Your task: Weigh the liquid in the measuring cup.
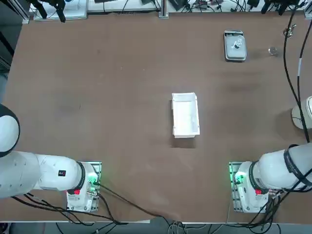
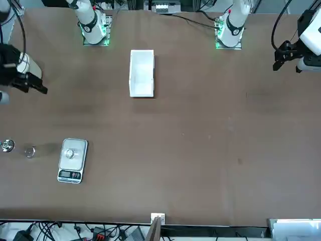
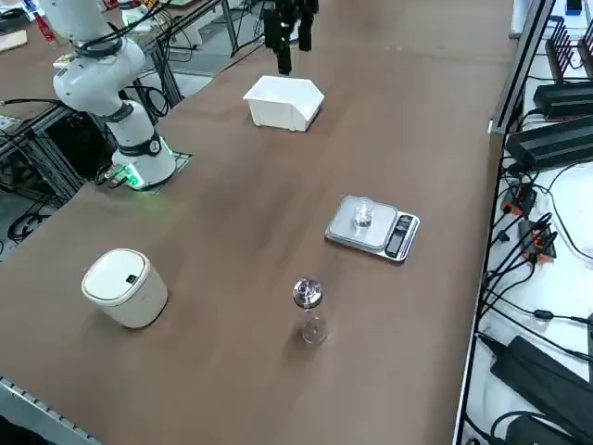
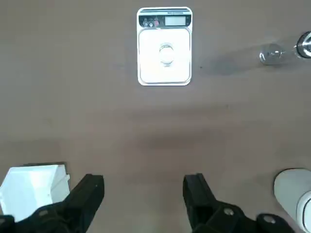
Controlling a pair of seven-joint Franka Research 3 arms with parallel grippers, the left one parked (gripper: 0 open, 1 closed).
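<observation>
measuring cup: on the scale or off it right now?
On it. The measuring cup stands upright on the middle of the scale. The right gripper is open, well back from it, holding nothing.

Measuring cup point(image 1: 237, 45) sits on scale point(image 1: 235, 47), far right; white tray point(image 1: 185, 115) mid-table.

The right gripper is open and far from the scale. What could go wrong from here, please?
1. Two clear objects are close together: one on the scale, the scale cup, and a metal-topped glass shaker beside it. The open right gripper might approach the wrong one.
2. The metal-topped shaker stands close to the scale cup; a grasp there could knock it.
3. Nudging the scale cup may spill it.
</observation>
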